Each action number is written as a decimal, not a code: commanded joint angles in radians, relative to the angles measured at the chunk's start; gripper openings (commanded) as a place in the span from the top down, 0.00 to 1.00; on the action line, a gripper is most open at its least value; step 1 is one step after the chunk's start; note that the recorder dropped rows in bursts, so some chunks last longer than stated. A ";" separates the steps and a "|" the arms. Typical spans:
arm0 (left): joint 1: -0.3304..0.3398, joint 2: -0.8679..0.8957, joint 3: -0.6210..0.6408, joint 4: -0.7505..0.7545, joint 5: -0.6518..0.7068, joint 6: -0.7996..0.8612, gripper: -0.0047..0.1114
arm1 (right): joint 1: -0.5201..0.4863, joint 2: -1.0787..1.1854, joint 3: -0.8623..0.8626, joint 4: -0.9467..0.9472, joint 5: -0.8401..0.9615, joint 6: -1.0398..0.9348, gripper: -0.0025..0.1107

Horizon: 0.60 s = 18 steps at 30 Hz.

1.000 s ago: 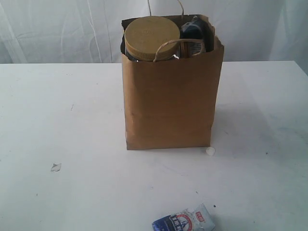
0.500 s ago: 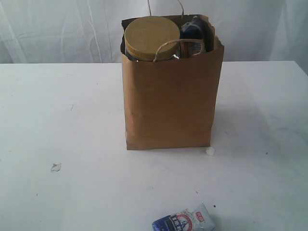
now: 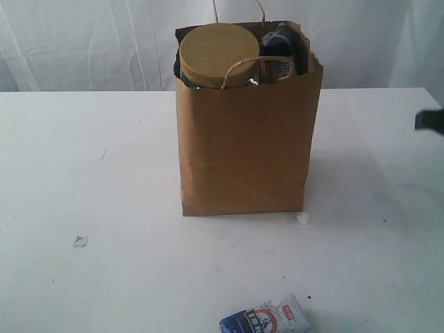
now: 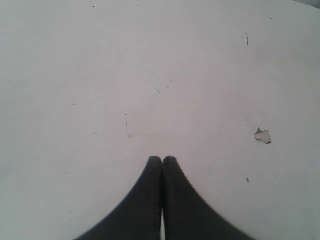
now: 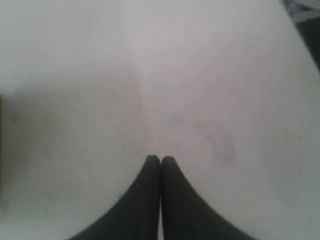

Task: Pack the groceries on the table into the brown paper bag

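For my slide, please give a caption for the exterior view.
Paper bag holding a jar stands on the table; one blue-white packet lies outside.

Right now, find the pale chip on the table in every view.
Exterior: chip on the table, left of the bag.
Left wrist: chip on bare table, off to one side of the shut hand.
Right wrist: not in it.
Shared landmark: the white table.

Small blue-white packet [image 3: 265, 320] was cut off by ext. view's bottom edge. Brown paper bag [image 3: 246, 146] hid most of jar [image 3: 218, 54]; only tan lid showed. Right wrist view was blurred, table [image 5: 200, 75] detail unreadable.
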 commanded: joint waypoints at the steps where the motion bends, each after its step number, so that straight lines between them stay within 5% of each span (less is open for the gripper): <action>1: -0.004 -0.004 0.003 -0.006 0.022 0.002 0.96 | 0.036 0.002 -0.004 0.180 0.307 -0.403 0.98; 5: -0.004 -0.004 0.003 -0.006 0.022 0.002 0.96 | 0.152 0.002 -0.004 0.296 0.302 -0.491 0.93; 10: -0.004 -0.004 0.003 -0.006 0.022 0.002 0.96 | 0.320 0.068 -0.004 0.296 0.232 -0.493 0.57; 18: -0.004 -0.004 0.003 -0.006 0.022 0.002 0.96 | 0.413 0.214 -0.004 0.284 0.068 -0.543 0.56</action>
